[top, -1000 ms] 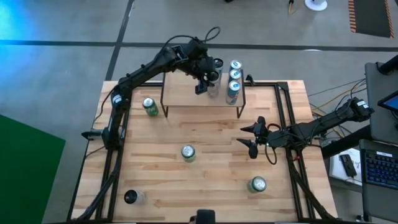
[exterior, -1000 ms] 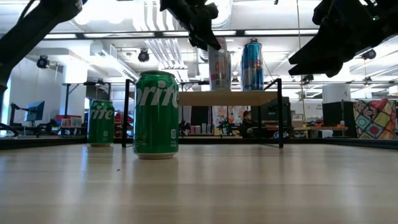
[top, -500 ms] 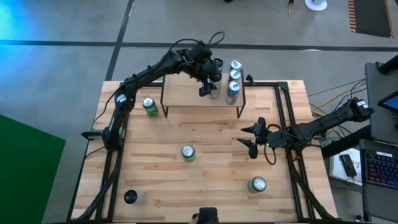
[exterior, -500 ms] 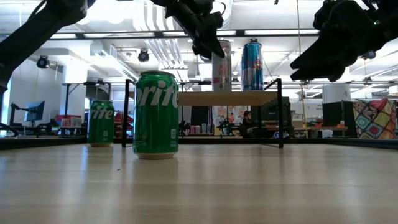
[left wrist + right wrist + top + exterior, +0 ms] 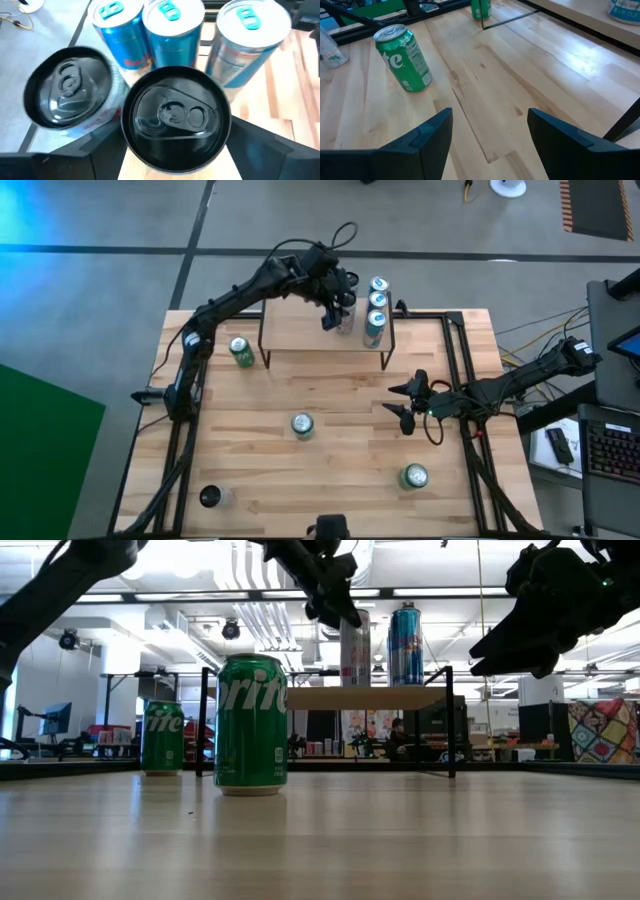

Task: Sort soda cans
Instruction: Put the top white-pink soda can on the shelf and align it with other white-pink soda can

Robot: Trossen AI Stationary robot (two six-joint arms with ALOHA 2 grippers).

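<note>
High view: three pale blue-and-silver cans [image 5: 376, 305] stand on the raised wooden shelf [image 5: 300, 330]; left gripper [image 5: 335, 308] beside them. Three green cans [image 5: 302, 426] remain on the table [image 5: 330, 480]; right gripper [image 5: 405, 406] waits, jaws apart, empty.

Left wrist view: jaws enclose a black-topped can [image 5: 175, 117]; another black can [image 5: 67, 95] is shelved. Sorting appears roughly half complete.

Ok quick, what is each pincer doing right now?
Left pincer: open around a black can, over the shelf.
Right pincer: open, empty, above the table.

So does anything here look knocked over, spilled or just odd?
Nothing stands out. Every soda can in view stands upright, with no spill on the table. The left gripper is open around a black can at the raised shelf, beside three blue cans; the right gripper hovers open mid-table.
</note>
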